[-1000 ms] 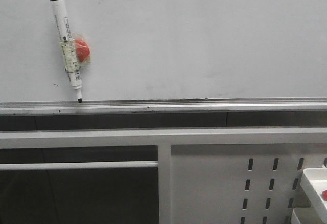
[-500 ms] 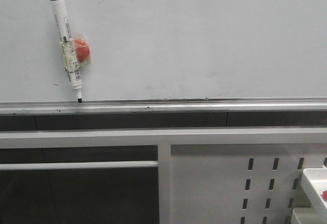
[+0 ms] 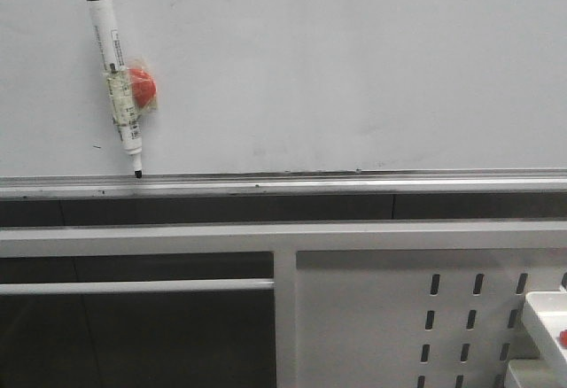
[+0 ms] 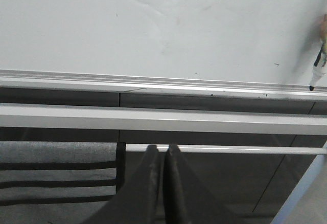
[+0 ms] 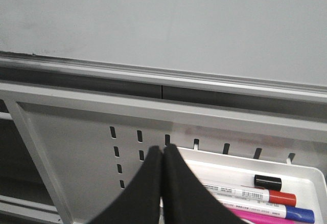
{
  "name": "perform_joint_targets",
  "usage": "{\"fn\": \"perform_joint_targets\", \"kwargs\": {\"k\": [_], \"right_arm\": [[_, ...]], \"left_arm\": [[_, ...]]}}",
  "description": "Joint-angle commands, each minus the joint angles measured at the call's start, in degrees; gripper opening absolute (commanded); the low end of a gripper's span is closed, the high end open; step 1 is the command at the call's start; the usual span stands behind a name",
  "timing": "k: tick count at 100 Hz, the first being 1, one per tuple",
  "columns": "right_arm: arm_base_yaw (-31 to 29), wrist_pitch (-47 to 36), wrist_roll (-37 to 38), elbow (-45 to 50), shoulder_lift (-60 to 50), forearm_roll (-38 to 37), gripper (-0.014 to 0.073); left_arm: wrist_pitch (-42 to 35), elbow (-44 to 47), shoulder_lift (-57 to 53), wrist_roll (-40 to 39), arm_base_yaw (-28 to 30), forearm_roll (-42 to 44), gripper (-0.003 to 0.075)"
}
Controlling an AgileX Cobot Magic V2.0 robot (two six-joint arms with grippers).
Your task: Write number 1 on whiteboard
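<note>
Left gripper (image 4: 162, 150), fingers pressed together, hangs below the whiteboard (image 4: 153, 29).

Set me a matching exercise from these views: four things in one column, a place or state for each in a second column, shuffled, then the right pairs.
Things
1. black marker
2. red-capped marker
3. left pincer
4. slotted white panel

Places or states
A. lying in a white tray beside a blue-capped one
B. shut, holding nothing
C. below the whiteboard's rail, to the right
D. stuck on the whiteboard, tip down at the rail, a red lump taped to it

Pairs: 1-D, 2-A, 3-B, 4-C
</note>
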Motion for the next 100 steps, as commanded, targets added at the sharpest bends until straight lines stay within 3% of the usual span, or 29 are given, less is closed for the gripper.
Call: {"fn": "perform_joint_targets", "kwargs": {"k": [1,7,16,28,33,43,60,75,84,100], "right_arm": [[-0.2,-5.4,0.0,0.8,-1.1,-3.9,-0.0057],[-0.2,-9.1,0.0,0.8,-1.1,-5.9,-0.0057],[-0.2,-16.1,0.0,0.8,-1.1,-4.9,-0.0057],[-0.2,-28.2,2.6,0.8,-1.1,8.2,-0.0057],[-0.2,-29.5,2.7,0.8,-1.1,14.6,-0.0057],[-0.2,-26.9,2.7,0.8,-1.1,18.5,-0.0057],[-0.2,-27.7,3.0,-1.9,-1.1,24.5,-0.0057],[-0.2,-11.1,1.7,-11.5,1.6,15.7,-0.0043],[-0.2,-6.9,-2.1,-16.4,5.5,12.8,0.0035],[-0.2,-6.9,-5.8,-22.0,13.9,12.7,0.0267]], "left_arm": [[-4.9,2.0,-1.3,-0.5,0.2,-1.7,-0.0020],[-6.9,2.0,-1.3,-0.5,0.2,-8.0,-0.0020],[-9.6,2.0,-1.3,-0.5,0.2,-26.0,-0.0020],[-11.9,2.0,-1.3,-0.5,0.2,-40.8,-0.0020],[-11.9,2.0,-1.3,-0.5,0.2,-44.8,-0.0020],[-11.3,2.0,-1.3,-0.5,0.2,-51.2,-0.0020],[-10.5,-0.1,-1.3,3.2,0.0,-51.8,-0.0020],[-2.8,-8.4,2.3,20.2,0.1,-45.8,-0.0003],[0.9,-15.2,8.3,28.2,0.1,-40.3,0.0089],[5.8,-24.6,23.1,39.8,0.1,-36.2,0.0359]]}}
